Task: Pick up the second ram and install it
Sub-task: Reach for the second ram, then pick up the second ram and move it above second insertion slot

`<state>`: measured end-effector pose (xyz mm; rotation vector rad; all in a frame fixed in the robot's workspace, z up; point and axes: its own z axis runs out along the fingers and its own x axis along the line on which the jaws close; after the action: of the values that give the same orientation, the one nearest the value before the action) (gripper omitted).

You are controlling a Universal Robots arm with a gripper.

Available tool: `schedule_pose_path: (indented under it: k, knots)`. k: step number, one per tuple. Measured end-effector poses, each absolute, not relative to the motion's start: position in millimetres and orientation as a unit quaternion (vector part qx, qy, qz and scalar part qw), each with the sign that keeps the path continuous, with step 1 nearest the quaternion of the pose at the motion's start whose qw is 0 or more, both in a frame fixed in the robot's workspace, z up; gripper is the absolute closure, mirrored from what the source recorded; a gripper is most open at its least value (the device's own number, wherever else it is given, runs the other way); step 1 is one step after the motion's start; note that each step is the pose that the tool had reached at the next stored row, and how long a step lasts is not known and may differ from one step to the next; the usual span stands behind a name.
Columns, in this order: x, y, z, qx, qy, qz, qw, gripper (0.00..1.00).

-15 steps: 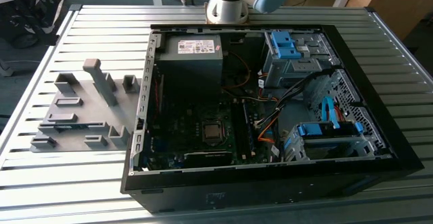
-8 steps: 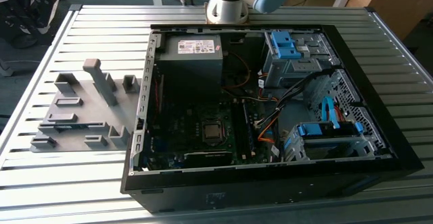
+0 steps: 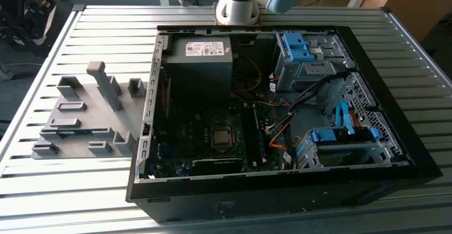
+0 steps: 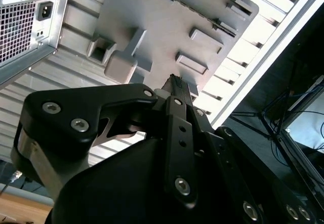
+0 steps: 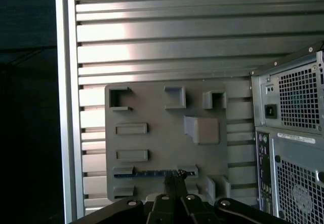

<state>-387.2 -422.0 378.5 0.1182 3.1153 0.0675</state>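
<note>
The ram (image 5: pixel 147 173) is a long, thin, blue-green stick. It stands on its edge in a slot of the grey tray (image 5: pixel 162 148).

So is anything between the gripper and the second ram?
Nothing visible does. In the first wrist view the gripper points at the second ram, which lies in its slot in the grey tray; no cable or block crosses between them. The tray's tall block stands apart.

The end effector (image 4: pixel 176 86) hovers aloft, its jaws pressed together.
</note>
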Motion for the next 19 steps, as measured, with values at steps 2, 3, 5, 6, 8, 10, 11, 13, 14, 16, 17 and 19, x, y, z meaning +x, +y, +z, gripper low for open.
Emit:
schedule_pose_path:
  k: [2, 3, 5, 6, 8, 10, 11, 13, 14, 16, 17, 19]
  knots:
    - [-387.4, -424.8, 378.2, 0.038, 0.999, 0.022, 0.012, 0.89]
    - [-387.5, -425.0, 378.2, 0.038, 0.999, 0.022, 0.012, 0.89]
    - [-387.5, -425.0, 378.2, 0.038, 0.999, 0.022, 0.012, 0.89]
    - [-387.5, -425.0, 378.2, 0.038, 0.999, 0.022, 0.012, 0.89]
    - [-387.5, -425.0, 378.3, 0.038, 0.999, 0.022, 0.012, 0.89]
    - [-387.6, -425.0, 378.2, 0.038, 0.999, 0.022, 0.012, 0.89]
    - [-387.6, -425.0, 378.2, 0.038, 0.999, 0.022, 0.012, 0.89]
    - [-387.6, -425.0, 378.2, 0.038, 0.999, 0.022, 0.012, 0.89]
    - [-387.6, -425.0, 378.2, 0.038, 0.999, 0.022, 0.012, 0.89]
    - [-387.6, -425.0, 378.2, 0.038, 0.999, 0.022, 0.012, 0.89]
    - [-387.6, -425.0, 378.2, 0.038, 0.999, 0.022, 0.012, 0.89]
    - [-387.6, -425.0, 378.2, 0.044, 0.999, 0.021, 0.012, 0.89]
